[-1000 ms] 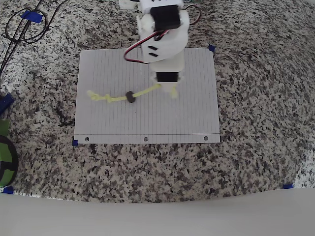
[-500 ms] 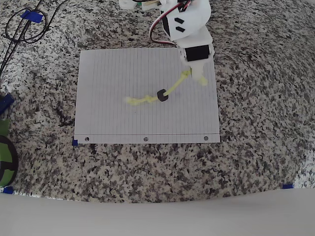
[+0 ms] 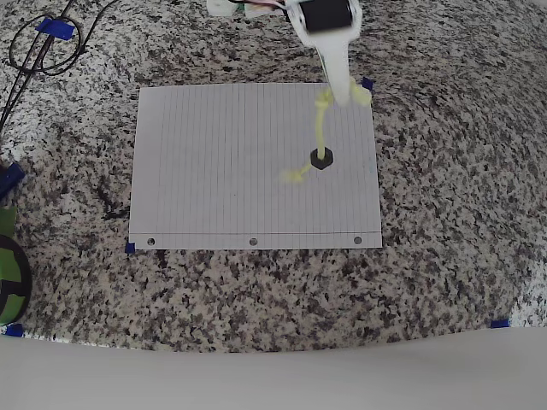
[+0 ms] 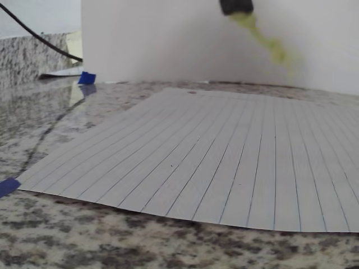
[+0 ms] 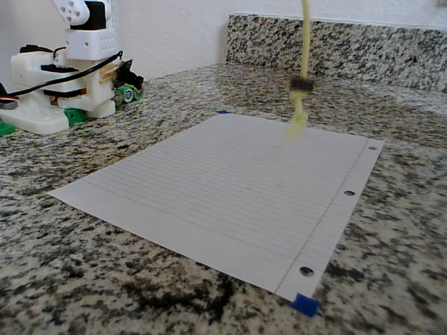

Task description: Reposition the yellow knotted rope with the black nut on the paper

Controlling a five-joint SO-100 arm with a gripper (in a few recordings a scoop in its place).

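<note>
the claw, pinching the upper end of the yellow knotted rope, has swung it from mid-sheet up to the paper's far right corner, lifting it clear so the black nut dangles, still swinging in the air.

This looks like a home kitchen pressed into service as a hobby robotics bench. The work surface is a speckled granite countertop with a matching granite backsplash rising against a plain white wall. Blue tape pins a lined paper down, black cables trail across the stone, and a white arm base, probably 3D-printed, sits in the corner.
</note>
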